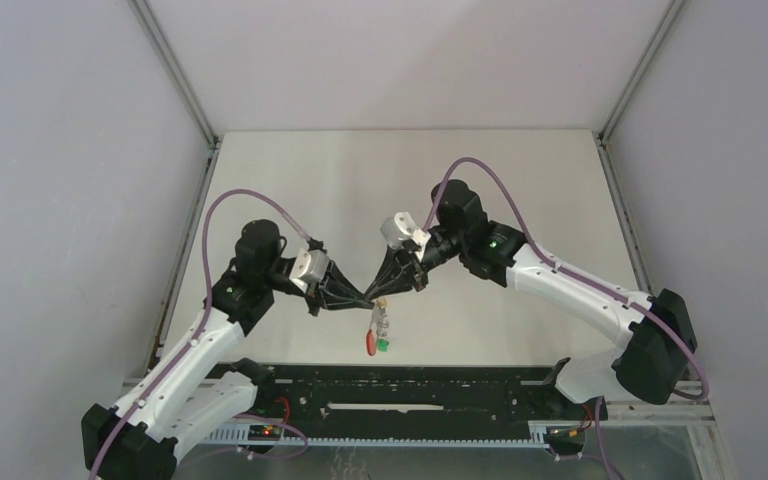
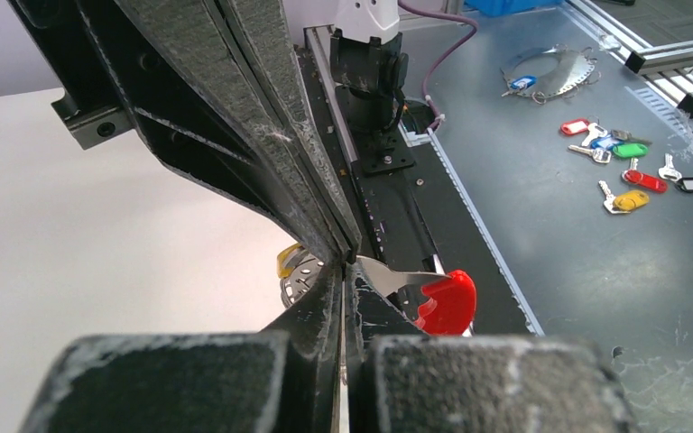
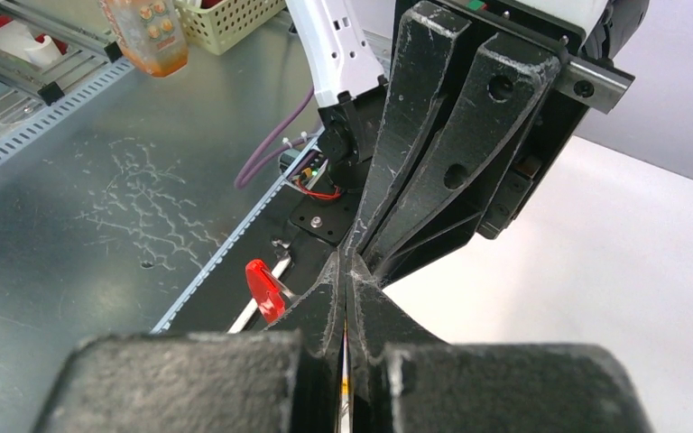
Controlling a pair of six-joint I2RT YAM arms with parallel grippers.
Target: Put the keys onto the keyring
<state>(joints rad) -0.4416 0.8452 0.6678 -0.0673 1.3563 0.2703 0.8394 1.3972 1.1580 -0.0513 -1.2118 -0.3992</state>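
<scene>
My left gripper (image 1: pixel 361 301) pinches the keyring (image 2: pixel 301 285) steady (red section (image 2: pixel 447 302) dangling) so my right gripper (image 1: pixel 390 290), seemingly clamped on the yellow key (image 2: pixel 287 260), can thread it.

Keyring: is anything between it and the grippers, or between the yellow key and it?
Nothing visible does. The left gripper and right gripper, both shut, meet tip to tip where the keyring hangs, apparently pinched by the left. The yellow key shows right beside it.
</scene>
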